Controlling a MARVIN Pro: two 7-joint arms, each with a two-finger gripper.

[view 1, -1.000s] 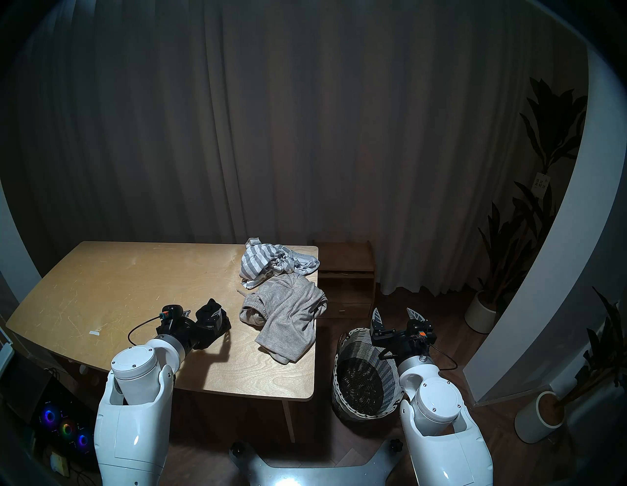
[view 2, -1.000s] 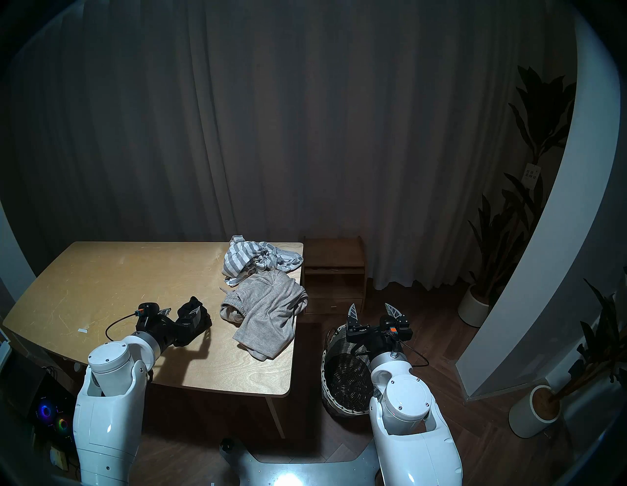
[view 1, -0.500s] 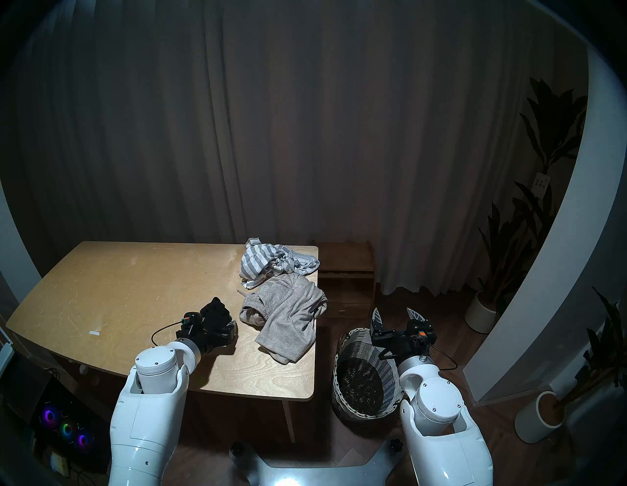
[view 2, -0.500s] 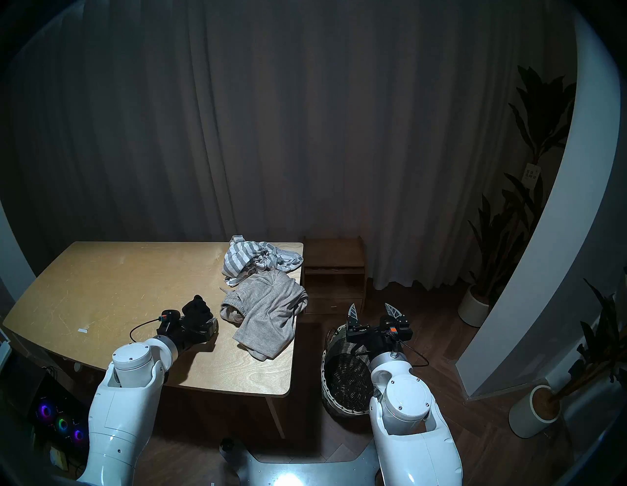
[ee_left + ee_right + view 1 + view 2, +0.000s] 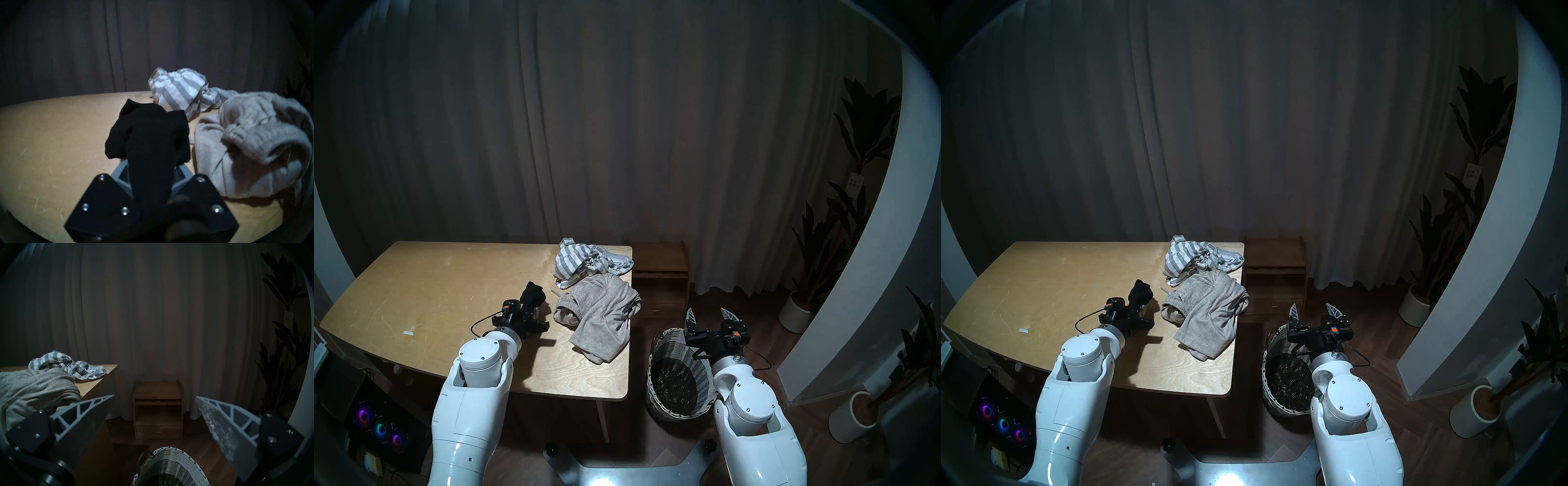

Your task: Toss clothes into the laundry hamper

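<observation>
My left gripper (image 5: pixel 534 310) is shut on a small black piece (image 5: pixel 533 294), held up a little above the wooden table (image 5: pixel 449 288); in the left wrist view the black piece (image 5: pixel 149 135) drapes out between the jaws and hides the fingertips. Right of it lie a beige-grey knit top (image 5: pixel 602 312) and, behind that, a grey-and-white striped cloth (image 5: pixel 585 263). The woven laundry hamper (image 5: pixel 670 342) stands on the floor off the table's right end, dark inside. Above its far rim my right gripper (image 5: pixel 710 315) hangs open and empty.
A low wooden nightstand (image 5: pixel 660 278) stands behind the hamper against the curtain. White plant pots (image 5: pixel 853 421) with tall plants line the right wall. A computer case with coloured fans (image 5: pixel 378 427) sits on the floor at the left.
My left gripper has closed on the black piece, swung toward the table's middle and come down a little. The right arm has not moved.
</observation>
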